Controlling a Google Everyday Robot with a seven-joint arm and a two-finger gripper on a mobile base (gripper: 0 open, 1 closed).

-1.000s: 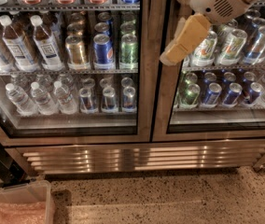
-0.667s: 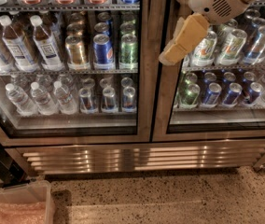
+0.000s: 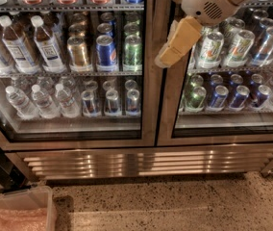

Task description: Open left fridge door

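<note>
I see a louvred steel grille (image 3: pixel 146 161) running across the middle of my view, catching bright reflections, with speckled terrazzo floor (image 3: pixel 184 201) below it. A clear plastic bin (image 3: pixel 47 203) sits at lower left. My claw (image 3: pixel 172 52) hangs at upper right

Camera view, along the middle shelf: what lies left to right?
Capped bottles → gold can → blue can → green can → steel edge of the left fridge door → tool, hanging before the right door frame → silver-green cans.
</note>
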